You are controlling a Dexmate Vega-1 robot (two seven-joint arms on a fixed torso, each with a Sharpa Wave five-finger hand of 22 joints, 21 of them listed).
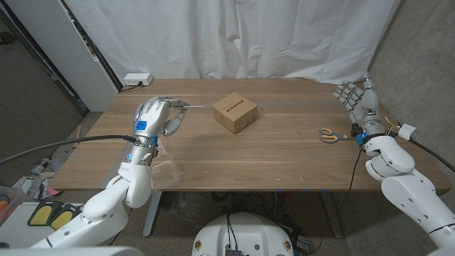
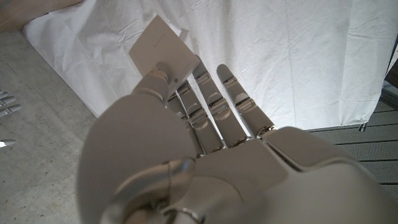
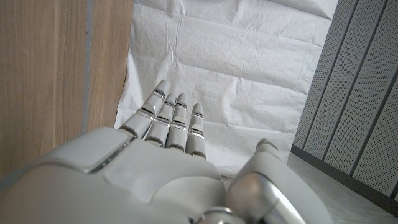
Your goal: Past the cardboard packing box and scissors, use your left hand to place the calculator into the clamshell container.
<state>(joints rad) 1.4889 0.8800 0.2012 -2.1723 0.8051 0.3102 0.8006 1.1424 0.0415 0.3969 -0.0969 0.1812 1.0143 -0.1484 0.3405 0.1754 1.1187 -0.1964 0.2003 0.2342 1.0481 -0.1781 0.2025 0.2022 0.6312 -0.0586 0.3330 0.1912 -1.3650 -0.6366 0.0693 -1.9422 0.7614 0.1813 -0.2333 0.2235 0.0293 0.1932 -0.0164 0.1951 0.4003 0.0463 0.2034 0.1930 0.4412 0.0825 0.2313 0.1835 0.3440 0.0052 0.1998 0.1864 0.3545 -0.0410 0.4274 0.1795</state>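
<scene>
Carrying step: left hand (image 1: 158, 116) raised over the table, pinching the calculator (image 2: 163, 48) between thumb and fingers. Next, lowering it into the clamshell container (image 1: 165, 171) near the front edge.

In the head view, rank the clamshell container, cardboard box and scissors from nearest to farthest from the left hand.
Measured from the left hand, which holds the calculator:
1. Clamshell container, just below the hand at the near edge.
2. Cardboard box, at the table's middle.
3. Scissors, far across on the right side.
</scene>
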